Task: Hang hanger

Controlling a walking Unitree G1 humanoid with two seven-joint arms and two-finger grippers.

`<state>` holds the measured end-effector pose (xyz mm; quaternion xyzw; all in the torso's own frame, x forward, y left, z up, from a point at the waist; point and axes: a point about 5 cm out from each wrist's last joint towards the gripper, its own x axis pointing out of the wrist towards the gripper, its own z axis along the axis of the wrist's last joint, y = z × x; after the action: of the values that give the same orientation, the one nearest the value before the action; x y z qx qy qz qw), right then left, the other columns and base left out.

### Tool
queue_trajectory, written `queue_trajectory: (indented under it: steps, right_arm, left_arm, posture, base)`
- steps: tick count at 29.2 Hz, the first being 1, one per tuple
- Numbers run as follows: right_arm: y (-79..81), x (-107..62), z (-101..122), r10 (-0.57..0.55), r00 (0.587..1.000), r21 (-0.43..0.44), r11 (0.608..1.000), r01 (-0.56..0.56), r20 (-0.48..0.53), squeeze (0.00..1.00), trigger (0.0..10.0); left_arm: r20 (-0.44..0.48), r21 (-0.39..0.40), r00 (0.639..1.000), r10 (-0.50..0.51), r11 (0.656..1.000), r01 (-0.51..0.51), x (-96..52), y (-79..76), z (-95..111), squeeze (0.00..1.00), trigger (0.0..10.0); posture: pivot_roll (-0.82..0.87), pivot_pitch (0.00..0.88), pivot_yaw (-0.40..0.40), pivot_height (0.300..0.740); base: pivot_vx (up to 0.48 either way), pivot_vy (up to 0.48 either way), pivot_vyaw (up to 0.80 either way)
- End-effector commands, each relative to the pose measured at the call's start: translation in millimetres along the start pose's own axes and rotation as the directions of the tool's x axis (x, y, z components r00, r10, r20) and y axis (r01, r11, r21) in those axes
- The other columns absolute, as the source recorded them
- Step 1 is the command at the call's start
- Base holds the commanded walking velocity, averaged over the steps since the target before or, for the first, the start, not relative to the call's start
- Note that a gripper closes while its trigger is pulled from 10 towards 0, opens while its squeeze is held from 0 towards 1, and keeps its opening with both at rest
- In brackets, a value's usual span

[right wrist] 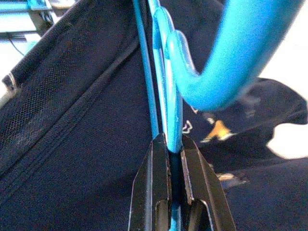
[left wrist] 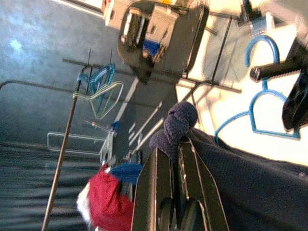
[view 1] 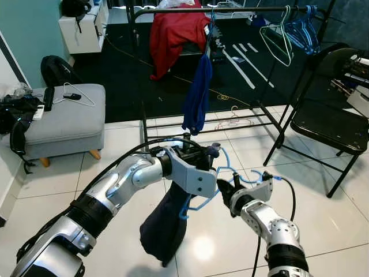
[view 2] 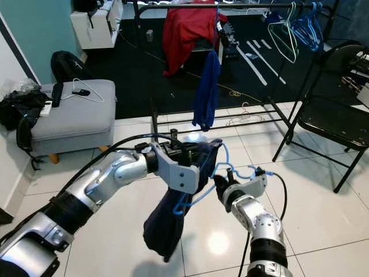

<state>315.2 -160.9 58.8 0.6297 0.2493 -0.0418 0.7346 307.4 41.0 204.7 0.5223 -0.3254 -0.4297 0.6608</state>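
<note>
Pinched tight on the blue hanger (right wrist: 166, 72), the right gripper (right wrist: 174, 144) holds it beside the dark navy garment (view 1: 164, 222), whose bunched cloth the left gripper (left wrist: 177, 144) clamps, both well short of the clothes rail (view 1: 230, 10) with its red garment (view 1: 176, 32) beyond.

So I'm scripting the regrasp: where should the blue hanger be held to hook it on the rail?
Probably by the neck just under the hook, from the side. The right gripper already pinches the blue hanger there. The hook curves free above, while the dark garment, pinched by the left gripper, hangs beside the hanger.
</note>
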Motion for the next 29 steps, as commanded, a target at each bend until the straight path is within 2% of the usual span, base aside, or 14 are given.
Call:
queue_trajectory:
  steps: [1,2,5,11,13,19,20,21,22,23,25,26,28,29]
  right_arm:
    - [-1.1,-1.5,5.8,-0.008,1.0,0.007,1.0,0.007,0.021,0.0,10.0]
    - [4.5,-0.5,10.7,0.001,0.998,-0.016,1.0,0.0,0.06,0.0,10.0]
    - [23.6,-1.0,27.4,0.114,0.98,0.144,0.98,-0.138,0.165,0.0,10.0]
    - [38.7,-4.3,28.9,0.232,0.964,0.187,0.949,-0.254,0.132,0.0,10.0]
    - [53.6,-15.6,3.8,0.339,0.937,0.008,0.941,-0.34,-0.09,0.0,10.0]
    - [46.1,-23.1,-16.8,0.317,0.923,-0.07,0.938,-0.339,-0.219,0.0,10.0]
    - [36.0,-25.2,-27.9,0.175,0.938,-0.407,0.866,-0.291,-0.298,0.0,10.0]
    - [36.0,-25.2,-27.9,0.175,0.938,-0.407,0.866,-0.291,-0.298,0.0,10.0]
    - [16.9,-23.6,-33.4,-0.018,0.957,-0.762,0.61,-0.218,-0.289,0.0,10.0]
    - [12.8,-22.2,-36.0,-0.026,0.963,-0.785,0.585,-0.203,-0.268,0.0,10.0]
    - [12.8,-22.2,-36.0,-0.026,0.963,-0.785,0.585,-0.203,-0.268,0.0,10.0]
    - [12.4,-20.2,-35.8,-0.011,0.97,-0.767,0.614,-0.187,-0.245,0.0,10.0]
    - [11.5,-17.1,-27.0,0.013,0.981,-0.654,0.744,-0.138,-0.192,0.0,10.0]
    - [11.5,-17.1,-27.0,0.013,0.981,-0.654,0.744,-0.138,-0.192,0.0,10.0]
  left_arm:
    - [0.097,0.006,0.995,0.001,1.0,-0.001,-1.1,2.4,14.9,0.0,10.0]
    - [0.089,-0.02,0.995,-0.034,0.999,0.036,-4.7,-6.5,14.6,0.0,10.0]
    - [-0.014,-0.067,0.992,-0.122,0.99,0.12,-15.8,-28.5,1.0,0.0,10.0]
    - [-0.183,-0.117,0.969,-0.165,0.982,0.146,-30.1,-44.0,-23.6,0.0,10.0]
    - [-0.37,-0.15,0.912,-0.175,0.98,0.128,-50.0,-57.8,-55.3,0.0,10.0]
    - [-0.468,-0.184,0.867,-0.17,0.979,0.093,-63.5,-63.7,-74.4,0.0,10.0]
    - [-0.487,-0.194,0.856,-0.174,0.977,0.089,-66.5,-65.5,-79.2,0.0,10.0]
    - [-0.487,-0.194,0.856,-0.174,0.977,0.089,-66.5,-65.5,-79.2,0.0,10.0]
    - [-0.486,-0.205,0.858,-0.166,0.976,0.073,-64.8,-63.6,-80.3,0.0,10.0]
    - [-0.466,-0.218,0.872,-0.148,0.975,0.049,-58.1,-60.3,-77.5,0.0,10.0]
    - [-0.466,-0.218,0.872,-0.148,0.975,0.049,-58.1,-60.3,-77.5,0.0,10.0]
    - [-0.45,-0.227,0.883,-0.135,0.973,0.033,-53.1,-57.5,-74.7,0.0,10.0]
    - [-0.435,-0.224,0.892,-0.122,0.974,0.024,-47.4,-56.0,-70.7,0.0,10.0]
    - [-0.435,-0.224,0.892,-0.122,0.974,0.024,-47.4,-56.0,-70.7,0.0,10.0]
  posture:
    - [-0.03,0.091,-0.004,0.74]
    - [-0.03,0.092,-0.001,0.74]
    - [-0.03,0.093,0.0,0.74]
    - [-0.02,0.093,0.0,0.74]
    - [-0.03,0.095,-0.004,0.74]
    - [-0.03,0.09,-0.006,0.74]
    - [-0.04,0.09,-0.003,0.74]
    - [-0.04,0.09,-0.003,0.74]
    - [-0.05,0.089,-0.001,0.74]
    - [-0.04,0.087,-0.001,0.74]
    - [-0.04,0.087,-0.001,0.74]
    - [-0.04,0.087,-0.001,0.74]
    - [-0.05,0.087,0.001,0.74]
    - [-0.05,0.087,0.001,0.74]
  base:
    - [0.0,0.0,0.0]
    - [0.0,0.0,0.0]
    - [0.0,0.0,0.0]
    - [0.0,0.0,0.0]
    - [0.0,0.0,0.0]
    - [0.0,0.0,0.0]
    - [0.0,0.0,0.0]
    - [0.0,0.0,0.0]
    - [0.0,0.0,0.0]
    - [0.0,0.0,0.0]
    - [0.0,0.0,0.0]
    - [0.0,0.0,0.0]
    - [0.0,0.0,0.0]
    - [0.0,0.0,0.0]
